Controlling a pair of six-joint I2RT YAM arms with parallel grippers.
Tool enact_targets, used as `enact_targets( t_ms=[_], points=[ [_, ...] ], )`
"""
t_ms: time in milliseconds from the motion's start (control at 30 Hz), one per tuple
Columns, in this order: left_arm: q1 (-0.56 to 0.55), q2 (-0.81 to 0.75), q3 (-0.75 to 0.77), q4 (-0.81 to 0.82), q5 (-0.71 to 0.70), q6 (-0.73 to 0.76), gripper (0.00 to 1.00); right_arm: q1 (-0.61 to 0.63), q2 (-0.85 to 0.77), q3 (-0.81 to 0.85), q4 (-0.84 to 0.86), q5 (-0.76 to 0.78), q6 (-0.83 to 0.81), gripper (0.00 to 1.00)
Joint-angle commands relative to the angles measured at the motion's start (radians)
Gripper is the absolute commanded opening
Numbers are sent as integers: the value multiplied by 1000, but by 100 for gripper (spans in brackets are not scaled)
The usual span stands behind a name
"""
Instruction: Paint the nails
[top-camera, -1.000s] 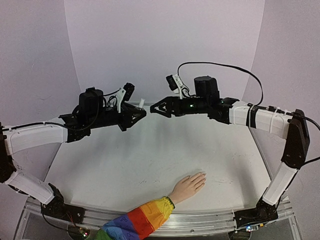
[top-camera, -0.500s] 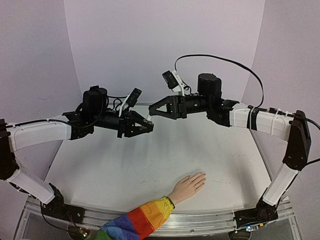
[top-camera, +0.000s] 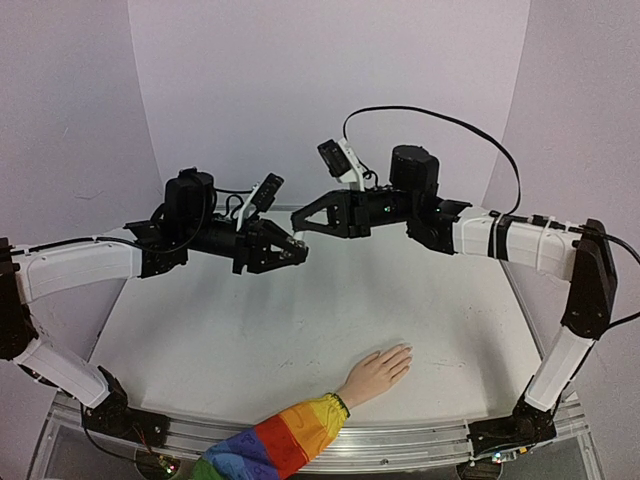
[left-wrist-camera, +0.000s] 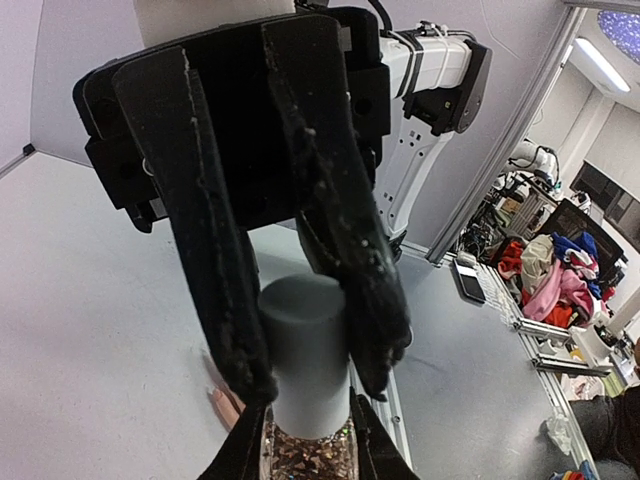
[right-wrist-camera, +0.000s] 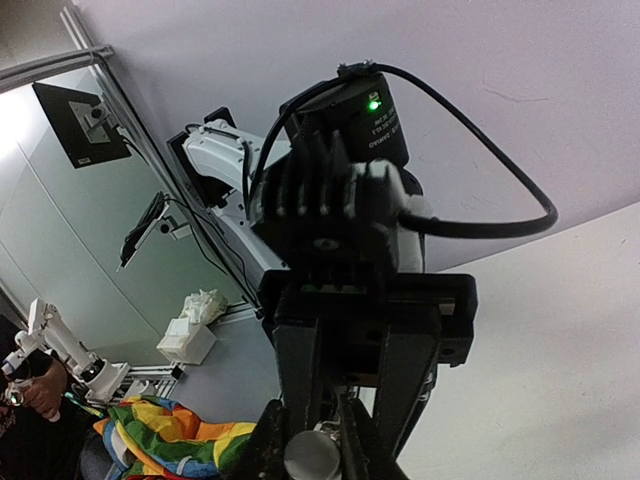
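Now, within the last second, the left claw (top-camera: 292, 246), clamped on the polish bottle (left-wrist-camera: 310, 455), has met the right claw (top-camera: 304, 222), which grips the cap (left-wrist-camera: 305, 335) for unscrewing, while the nails (top-camera: 404, 353) lie at 6 o'clock on the desk (top-camera: 240, 340).

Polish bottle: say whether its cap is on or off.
On. The grey cap sits directly on the glitter bottle; no brush shows. Tightness: cannot tell.

Top camera high, rearward, overlooking table (top-camera: 250, 330); wrist cameras close, sharing bottle (left-wrist-camera: 308, 390).
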Motion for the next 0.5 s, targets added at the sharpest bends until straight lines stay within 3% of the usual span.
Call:
enact_targets(
  t_ms=[0,67,167,267,400,467],
  points=[
    [-3,-3,61,36,4,-5,0,14,14,55,71,-36,10,8],
    [-3,-5,67,35,-10,1,0,15,18,51,72,-34,6,0],
    [-3,-15,74,35,-107,17,0,16,22,37,72,-24,-2,0],
    [-3,-40,65,35,-374,48,0,17,8,6,71,30,-13,0],
    [-10,-41,98,47,-757,116,0,20,-2,-26,26,327,39,0],
    [-29,-10,138,74,-902,205,0,59,6,24,-138,613,56,0]
  ],
)
